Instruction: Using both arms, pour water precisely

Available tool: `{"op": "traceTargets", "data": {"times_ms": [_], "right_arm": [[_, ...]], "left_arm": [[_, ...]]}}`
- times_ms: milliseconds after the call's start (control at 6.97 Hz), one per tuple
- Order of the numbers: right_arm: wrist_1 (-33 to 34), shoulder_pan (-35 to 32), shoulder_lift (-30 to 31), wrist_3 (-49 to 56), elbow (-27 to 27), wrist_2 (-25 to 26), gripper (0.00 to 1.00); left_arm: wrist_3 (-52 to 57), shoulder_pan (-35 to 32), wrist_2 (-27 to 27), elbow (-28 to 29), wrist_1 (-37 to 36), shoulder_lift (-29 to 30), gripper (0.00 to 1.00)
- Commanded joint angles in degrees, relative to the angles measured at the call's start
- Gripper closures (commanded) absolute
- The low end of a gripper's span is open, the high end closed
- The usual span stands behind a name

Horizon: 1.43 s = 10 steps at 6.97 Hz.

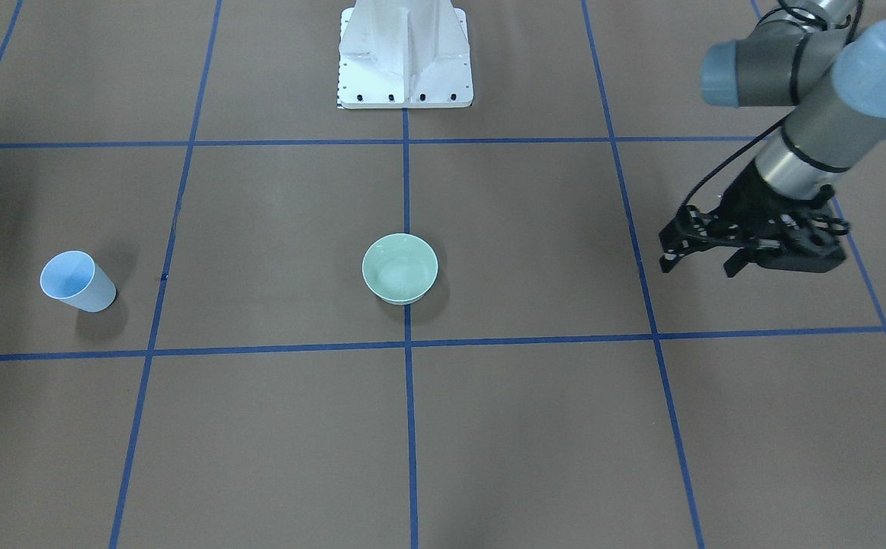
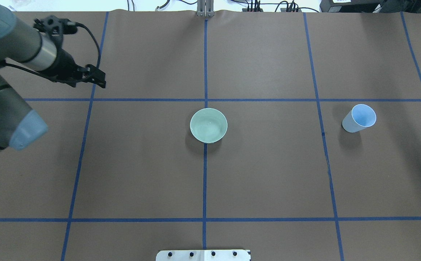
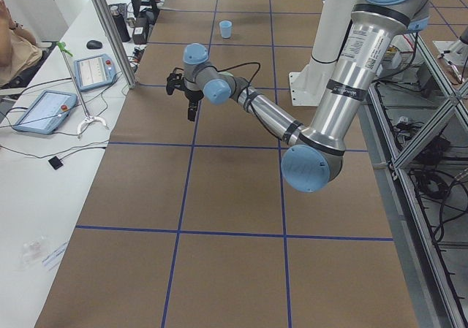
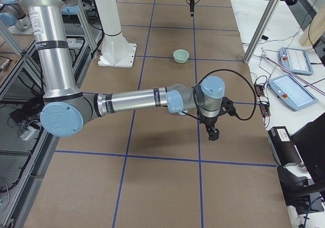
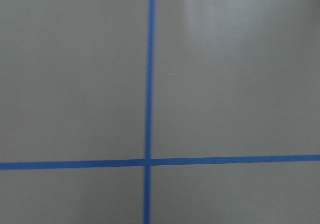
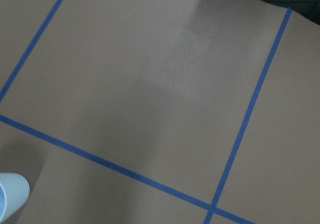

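Note:
A pale green bowl (image 1: 399, 268) (image 2: 208, 125) (image 4: 180, 56) stands at the table's middle on a blue tape line. Faint pale glints show inside it; I cannot tell whether that is the water. A light blue cup (image 1: 77, 280) (image 2: 359, 118) (image 3: 226, 28) stands upright far off on the robot's right, and its edge shows in the right wrist view (image 6: 10, 199). My left gripper (image 1: 701, 267) (image 2: 101, 80) hovers open and empty over the far left of the table. My right gripper (image 4: 212, 133) points down near the table's edge beyond the cup; I cannot tell if it is open or shut.
The white pedestal base (image 1: 405, 61) (image 2: 203, 255) stands at the robot's side of the table. Blue tape lines (image 5: 149, 84) grid the brown surface. A side bench holds control tablets (image 3: 95, 69) (image 4: 292, 88), with a metal post (image 3: 110, 28) and a person's arm (image 3: 11, 47) nearby.

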<state>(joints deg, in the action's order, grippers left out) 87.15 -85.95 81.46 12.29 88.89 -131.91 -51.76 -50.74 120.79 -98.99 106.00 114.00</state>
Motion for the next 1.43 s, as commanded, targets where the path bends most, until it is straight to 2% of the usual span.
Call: {"op": "traceTargets", "data": {"times_ms": [0, 143, 430, 717, 1004, 1148, 1291], "right_arm": [[0.21, -0.45, 0.98, 1.68, -4.33, 0.68, 0.00], [0.21, -0.97, 2.11, 0.99, -4.60, 0.34, 0.00], [-1.01, -1.07, 3.44, -3.65, -4.34, 1.82, 0.00], [-1.45, -0.98, 3.53, -3.59, -4.43, 1.92, 0.00], [-2.16, -0.98, 4.23, -3.68, -4.69, 1.92, 0.00], [-2.42, -0.98, 4.93, -3.24, -4.69, 1.92, 0.00], [-2.94, -0.98, 5.37, -3.41, -4.87, 2.09, 0.00]], "left_arm": [[-12.31, 8.25, -6.05, 4.24, 1.32, 6.74, 0.00], [-16.66, 11.33, -10.44, 4.94, 1.05, 8.15, 0.00], [-22.82, 13.54, -11.01, 10.89, 0.96, 14.11, 0.00], [-28.72, 17.50, -15.74, 15.29, 1.05, 19.13, 0.00], [-28.83, 19.27, -17.33, 16.37, 0.96, 19.85, 0.04], [-28.83, 20.23, -17.78, 16.37, 0.96, 20.03, 0.15], [-28.83, 20.68, -18.04, 16.46, 0.96, 20.03, 0.44]]}}
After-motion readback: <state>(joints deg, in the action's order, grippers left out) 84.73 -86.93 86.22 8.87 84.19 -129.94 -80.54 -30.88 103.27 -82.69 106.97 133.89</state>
